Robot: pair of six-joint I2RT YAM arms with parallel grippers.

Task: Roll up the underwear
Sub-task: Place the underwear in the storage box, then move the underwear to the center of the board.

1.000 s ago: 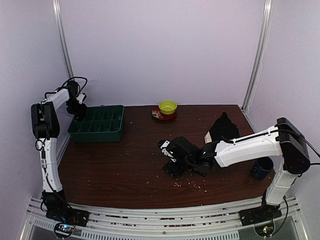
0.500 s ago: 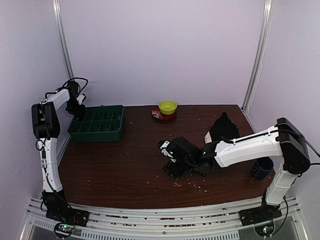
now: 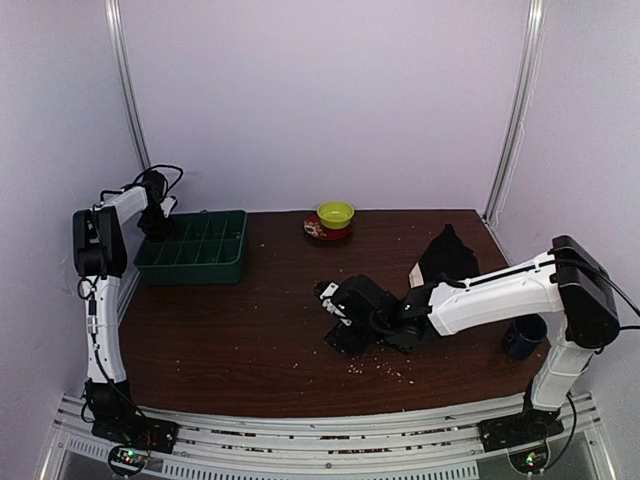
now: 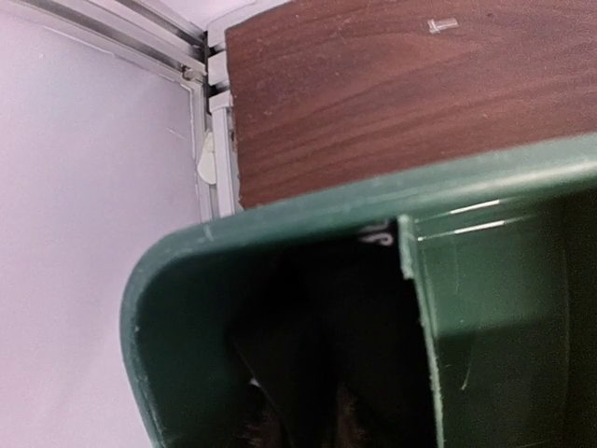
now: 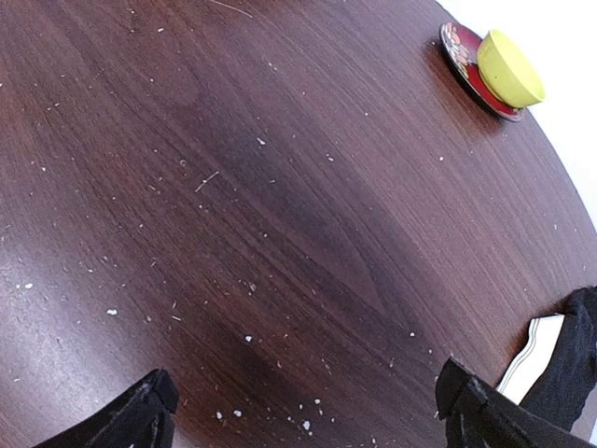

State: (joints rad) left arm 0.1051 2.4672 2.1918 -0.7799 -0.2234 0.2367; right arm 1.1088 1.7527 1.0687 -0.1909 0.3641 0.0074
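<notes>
Fingers [image 5: 149, 415] of the right gripper [image 3: 332, 318] are spread wide and low over the bare tabletop [image 3: 250, 330], with nothing between them. The left gripper [image 3: 158, 222] sits at the far-left corner of the green tray [image 3: 190, 272], and whether its fingers are spread or pressed together cannot be told from these views.

One piece of the underwear [image 3: 447, 255] lies well to the right of the tray, past the right gripper. It is a black, peaked heap with a white band [image 5: 527, 359] at its near edge, bunched rather than rolled. No fingers touch it. The other piece is not clearly seen. The left wrist view looks down into the tray's corner compartment [image 4: 308, 373], where something dark sits, but it could be fabric or shadow.

Over the last second the left gripper has moved down and slightly right into that corner of the tray, while the right arm has stayed put between the tray and the heap. This probably means the left arm is still at work at the tray. The heap on the tabletop looks like the next piece to roll, and the spread right fingers are the nearest to it. A yellow bowl [image 3: 335, 213] stands behind and to the right of the tray, apart from both.
</notes>
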